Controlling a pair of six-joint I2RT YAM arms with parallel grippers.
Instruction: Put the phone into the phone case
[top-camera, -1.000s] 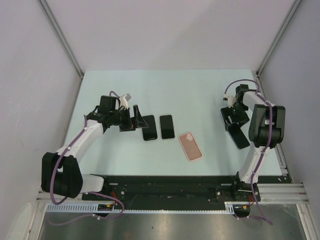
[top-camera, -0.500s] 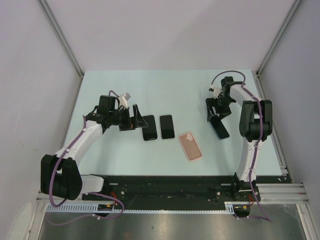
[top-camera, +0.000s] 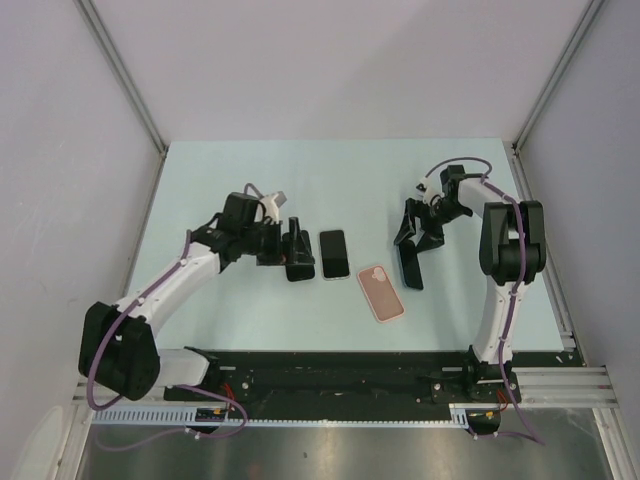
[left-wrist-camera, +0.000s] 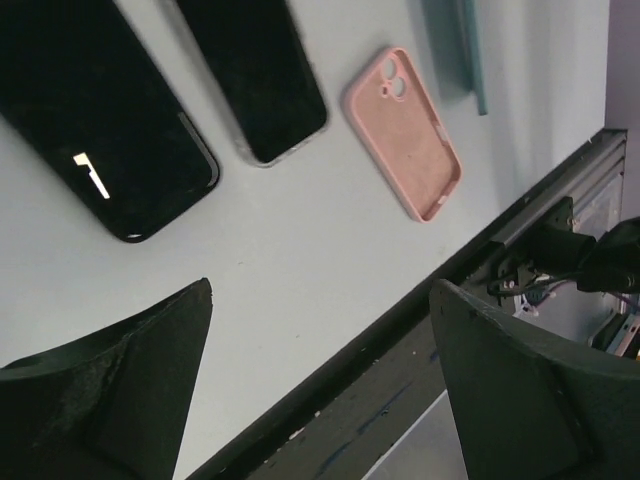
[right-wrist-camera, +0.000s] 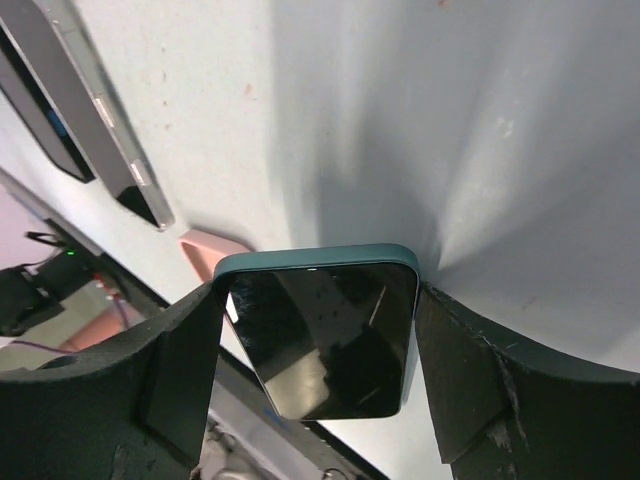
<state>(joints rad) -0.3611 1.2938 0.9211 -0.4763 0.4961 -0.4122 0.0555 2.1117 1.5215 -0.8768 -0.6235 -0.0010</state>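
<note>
- Both arms are reaching further inward than a second ago: my left gripper (top-camera: 296, 250) is now hovering over the left phone (left-wrist-camera: 100, 120), and my right gripper (top-camera: 411, 235) is sitting well in from the right edge of the table (top-camera: 230, 180).
- My left jaws are standing wide apart, holding nothing.
- My right jaws are clamping a teal phone (right-wrist-camera: 320, 335) by its long sides, its free end pointing down at the table. I cannot tell whether it is touching.
- The middle phone (top-camera: 334, 254) is lying flat just beside the left one.
- The pink case (top-camera: 381, 292) is lying flat between the middle phone and the teal phone, nearer my bases.
</note>
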